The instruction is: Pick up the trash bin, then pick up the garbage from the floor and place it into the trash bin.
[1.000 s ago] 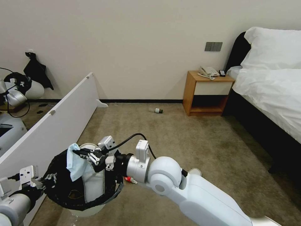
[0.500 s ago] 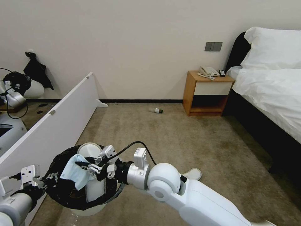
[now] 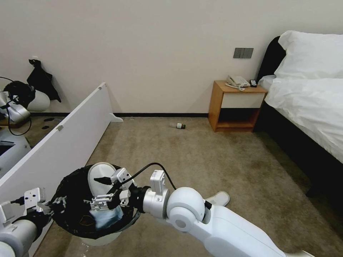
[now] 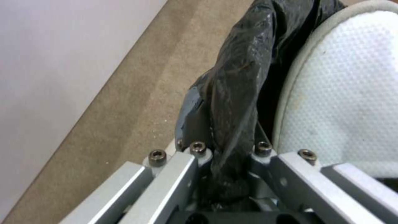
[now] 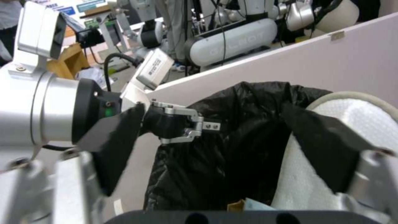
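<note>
Fingers of the right gripper (image 3: 101, 191) are spreading wide over the trash bin (image 3: 76, 200) at lower left of the head view, the arm reaching leftward. Below them a light-blue mask (image 3: 105, 218) is lying crumpled inside beside an upright white slipper (image 3: 98, 175). The left gripper (image 4: 224, 155) is pinching the bin's black bag rim.

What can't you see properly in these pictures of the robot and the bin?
- Bottom of the trash bin, head view: hidden by the black bag and the right gripper.
- Face mask, head view: partly covered by that gripper.
- Slipper on the floor, head view: mostly behind the right arm.
- Small bottle near the nightstand: too small to read.
- Left gripper, left wrist view: fingertips buried in the bag.
</note>
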Tool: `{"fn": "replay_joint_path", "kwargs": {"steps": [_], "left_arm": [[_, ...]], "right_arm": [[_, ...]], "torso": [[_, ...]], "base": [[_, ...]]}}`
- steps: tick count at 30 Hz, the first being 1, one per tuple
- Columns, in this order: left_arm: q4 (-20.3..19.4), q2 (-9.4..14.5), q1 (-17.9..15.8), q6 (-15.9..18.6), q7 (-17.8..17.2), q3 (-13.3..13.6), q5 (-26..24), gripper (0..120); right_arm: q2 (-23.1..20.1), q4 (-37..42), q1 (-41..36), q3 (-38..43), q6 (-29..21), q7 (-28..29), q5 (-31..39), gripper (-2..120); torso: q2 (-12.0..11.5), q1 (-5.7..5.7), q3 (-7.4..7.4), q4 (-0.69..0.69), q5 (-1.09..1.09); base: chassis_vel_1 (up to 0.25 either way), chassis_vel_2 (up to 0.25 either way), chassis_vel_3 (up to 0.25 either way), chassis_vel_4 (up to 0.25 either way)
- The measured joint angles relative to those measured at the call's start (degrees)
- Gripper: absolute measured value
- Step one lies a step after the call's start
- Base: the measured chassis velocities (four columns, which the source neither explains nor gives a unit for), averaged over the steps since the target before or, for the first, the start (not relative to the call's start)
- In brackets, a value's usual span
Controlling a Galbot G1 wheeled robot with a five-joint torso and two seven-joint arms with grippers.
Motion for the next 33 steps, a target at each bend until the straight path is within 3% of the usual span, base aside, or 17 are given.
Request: {"fn": "replay_joint_path", "kwargs": {"steps": [2,4,14,20,22,27,28,30,31,33], "left_arm": [[0.0,-0.1,0.0,0.0,0.0,0.1,0.0,4],[-0.1,-0.1,0.0,0.0,0.0,0.1,0.1,4],[-0.1,-0.4,0.0,0.0,0.0,0.1,0.2,4],[0.2,-0.7,-0.6,0.0,0.0,0.8,0.5,4],[0.4,-0.8,-0.7,0.0,0.0,1.0,0.6,4],[0.5,-1.3,-0.6,0.0,0.5,0.7,0.8,4],[0.5,-1.3,-0.6,0.0,0.5,0.7,0.8,4],[1.4,-1.0,-1.3,0.0,0.9,1.1,1.3,4],[1.4,-1.0,-1.3,0.0,0.9,1.1,1.3,4],[2.5,-1.1,-2.4,0.0,1.4,2.2,2.3,4]], "right_arm": [[-0.1,0.4,0.0,0.0,0.0,0.0,0.0,98],[-0.1,0.5,0.0,0.0,0.0,0.1,0.0,100],[0.2,1.7,-0.1,0.7,0.1,0.4,0.0,100],[-0.6,3.9,-0.4,7.8,1.8,2.2,-0.2,100],[-2.4,4.6,-0.8,10.9,2.2,2.9,0.0,100],[-12.8,8.1,-6.2,25.1,2.6,6.6,1.2,100],[-12.8,8.1,-6.2,25.1,2.6,6.6,1.2,100],[-16.3,10.0,-14.1,34.4,2.7,8.8,0.6,100],[-16.3,10.0,-14.1,34.4,2.7,8.8,0.6,100],[-17.8,11.3,-25.0,45.6,3.1,9.7,-3.1,100]], "torso": [[0.0,0.00,0.00,0.00,0.00],[0.0,0.00,0.00,0.00,0.00],[0.0,0.00,0.00,0.00,0.00],[0.0,0.00,0.00,0.03,0.01],[0.0,0.00,0.00,0.03,0.01],[0.0,0.00,0.00,-0.01,0.03],[0.0,0.00,0.00,-0.01,0.03],[0.0,0.00,0.00,0.02,0.03],[0.0,0.00,0.00,0.02,0.03],[0.0,0.00,0.00,-0.02,0.04]], "base": [[0.000,0.000,0.000,0.000],[0.000,0.000,0.000,0.000],[0.000,0.000,0.000,0.000],[0.000,0.000,0.000,0.000],[0.000,0.000,0.000,0.000],[0.000,0.000,0.000,0.000],[0.000,0.000,0.000,0.000],[0.000,0.000,0.000,0.000],[0.000,0.000,0.000,0.000],[0.000,0.000,0.000,0.000]]}}
